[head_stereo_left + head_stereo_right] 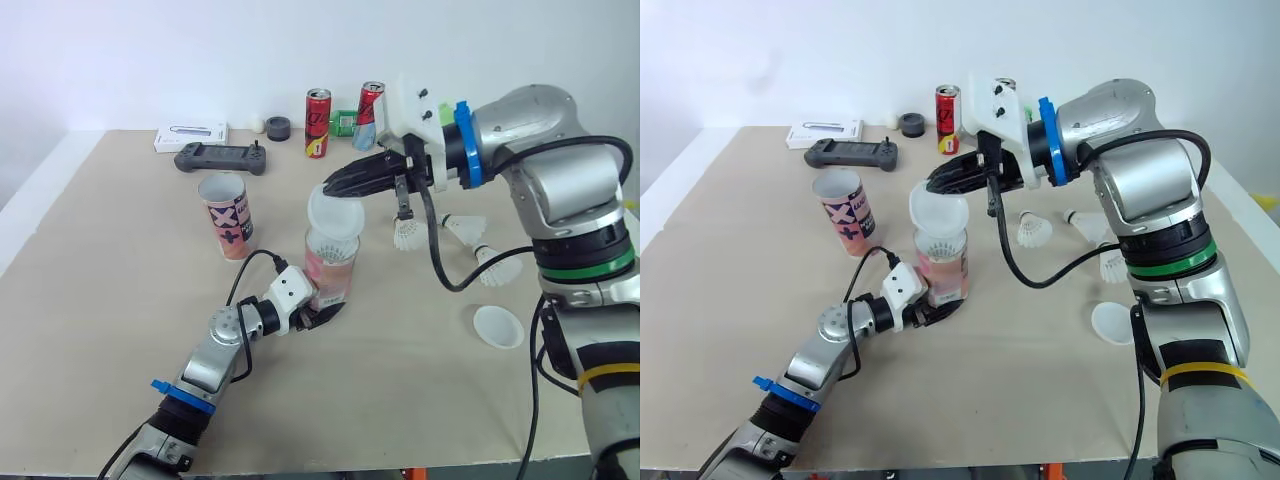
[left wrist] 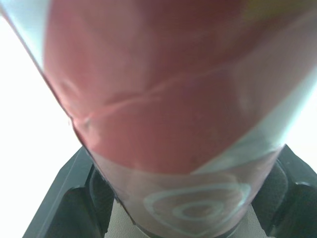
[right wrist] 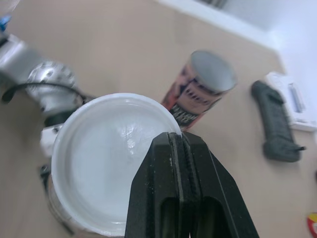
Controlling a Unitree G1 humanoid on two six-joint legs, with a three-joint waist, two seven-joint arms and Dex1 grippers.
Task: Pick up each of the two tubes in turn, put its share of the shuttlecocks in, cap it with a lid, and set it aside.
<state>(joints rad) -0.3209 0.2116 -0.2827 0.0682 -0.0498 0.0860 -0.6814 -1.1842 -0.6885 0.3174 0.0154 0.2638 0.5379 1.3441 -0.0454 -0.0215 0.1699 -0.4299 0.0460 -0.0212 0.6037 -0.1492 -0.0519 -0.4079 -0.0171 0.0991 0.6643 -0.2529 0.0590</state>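
R gripper (image 1: 332,187) pinches round white plastic lid (image 1: 335,215), 12 o'clock rim; light, bendy. L gripper (image 1: 320,316) squeezes tall pink tube (image 1: 330,268) low.

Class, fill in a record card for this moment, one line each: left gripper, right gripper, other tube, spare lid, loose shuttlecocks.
left gripper: shut on the base of the pink tube, which stands upright on the table
right gripper: shut on the rim of the white lid, tilted over that tube's mouth, not seated
other tube: upright, open, to the robot's left of the pink tube
spare lid: on the table, robot's right side
loose shuttlecocks: three, lying beyond the spare lid
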